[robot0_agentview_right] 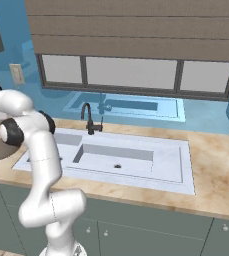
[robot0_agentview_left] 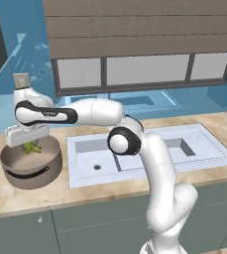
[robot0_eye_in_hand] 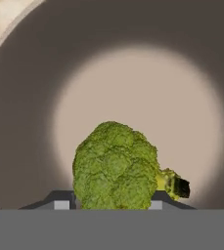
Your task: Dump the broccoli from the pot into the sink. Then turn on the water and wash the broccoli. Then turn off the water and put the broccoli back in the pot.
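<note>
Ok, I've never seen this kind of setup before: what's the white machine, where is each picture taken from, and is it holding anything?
It is a white robot arm in a rendered kitchen. Two pictures come from cameras behind it, to its left and right; the third looks along its hand. On the marble counter are a white double sink with a black faucet and a grey-brown pot. The gripper hangs over the pot, shut on the broccoli, with the pot's taupe floor behind it.

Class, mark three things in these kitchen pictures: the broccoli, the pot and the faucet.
broccoli (robot0_eye_in_hand: pixel 114 166), hand view, on the bumpy green crown.
pot (robot0_agentview_left: pixel 31 172), left base view, on the outer wall by its black handle.
faucet (robot0_agentview_right: pixel 89 120), right base view, on the black upright stem.
</note>
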{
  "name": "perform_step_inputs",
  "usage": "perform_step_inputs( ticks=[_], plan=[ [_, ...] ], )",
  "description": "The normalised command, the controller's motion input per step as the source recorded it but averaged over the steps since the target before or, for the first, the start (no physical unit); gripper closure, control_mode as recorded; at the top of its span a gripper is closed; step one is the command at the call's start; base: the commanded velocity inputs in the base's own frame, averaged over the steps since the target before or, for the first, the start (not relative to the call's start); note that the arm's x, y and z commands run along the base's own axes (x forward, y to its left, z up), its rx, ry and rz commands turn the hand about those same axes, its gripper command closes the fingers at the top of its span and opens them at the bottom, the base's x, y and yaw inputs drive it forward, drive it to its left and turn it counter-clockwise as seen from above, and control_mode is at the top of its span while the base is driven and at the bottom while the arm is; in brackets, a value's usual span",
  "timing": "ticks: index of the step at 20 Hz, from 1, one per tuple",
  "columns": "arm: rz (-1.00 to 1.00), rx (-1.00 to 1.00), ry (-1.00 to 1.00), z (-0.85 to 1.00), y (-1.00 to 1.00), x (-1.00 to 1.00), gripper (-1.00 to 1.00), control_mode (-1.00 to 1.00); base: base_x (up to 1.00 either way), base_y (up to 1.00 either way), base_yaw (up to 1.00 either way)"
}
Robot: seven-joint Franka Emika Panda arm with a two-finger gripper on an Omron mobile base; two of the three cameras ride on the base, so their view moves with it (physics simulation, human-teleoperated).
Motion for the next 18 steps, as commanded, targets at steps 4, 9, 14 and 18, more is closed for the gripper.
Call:
perform_step_inputs(
  ticks=[4,9,14,18],
  plan=[
    [0.00,0.00,0.00,-0.46,0.00,0.00,1.00,-1.00,0.00,0.00,0.00],
    [0.00,0.00,0.00,-0.38,0.00,0.00,1.00,-1.00,0.00,0.00,0.00],
    [0.00,0.00,0.00,-0.26,0.00,0.01,1.00,-1.00,0.00,0.00,0.00],
    [0.00,0.00,0.00,-0.23,0.00,0.03,1.00,-1.00,0.00,0.00,0.00]
  ],
)
